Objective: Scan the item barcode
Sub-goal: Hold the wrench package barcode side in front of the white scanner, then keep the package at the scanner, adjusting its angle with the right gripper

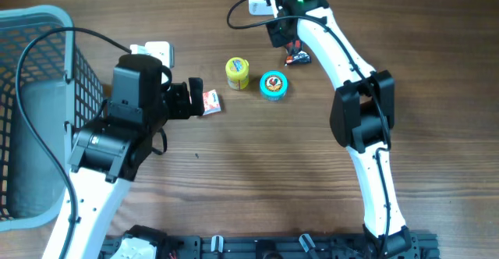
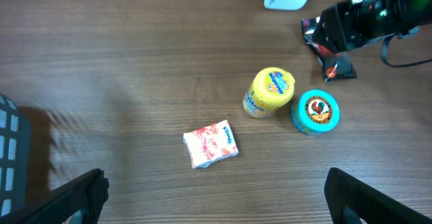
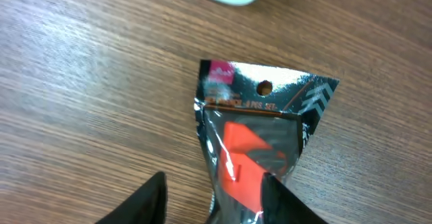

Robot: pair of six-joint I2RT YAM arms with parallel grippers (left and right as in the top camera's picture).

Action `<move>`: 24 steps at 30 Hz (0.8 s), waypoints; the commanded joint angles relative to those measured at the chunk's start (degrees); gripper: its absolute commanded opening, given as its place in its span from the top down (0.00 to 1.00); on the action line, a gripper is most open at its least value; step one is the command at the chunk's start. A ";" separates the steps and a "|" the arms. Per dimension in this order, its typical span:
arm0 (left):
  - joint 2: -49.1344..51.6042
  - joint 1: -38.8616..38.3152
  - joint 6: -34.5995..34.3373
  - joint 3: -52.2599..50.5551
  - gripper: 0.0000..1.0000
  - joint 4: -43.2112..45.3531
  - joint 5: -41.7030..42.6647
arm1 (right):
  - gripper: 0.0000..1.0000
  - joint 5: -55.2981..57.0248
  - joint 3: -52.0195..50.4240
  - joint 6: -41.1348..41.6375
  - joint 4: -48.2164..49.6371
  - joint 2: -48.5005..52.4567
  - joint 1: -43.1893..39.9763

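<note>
- Surface (image 3: pixel 81 82): brown wood grain, smooth, faint sheen.
- Foil packet (image 3: pixel 256 136): glossy, crinkled metallic film, reflective.
- Basket (image 1: pixel 35 15): grey-blue plastic lattice, matt.
- Sachet (image 2: pixel 210 144): shiny printed wrapper.
- Yellow bottle (image 2: pixel 268 92): smooth plastic.

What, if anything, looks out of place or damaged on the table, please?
Nothing is spilled. Only the foil packet at the right gripper stands out: it lies askew on the table, its shiny wrapper creased.

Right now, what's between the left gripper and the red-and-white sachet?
Only air; the left wrist view shows the left gripper open well above the sachet.
</note>
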 commanded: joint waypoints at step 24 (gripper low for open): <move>1.46 0.35 -0.33 1.16 0.00 0.15 -1.14 | 0.06 -5.70 1.68 8.31 -2.12 3.30 -3.06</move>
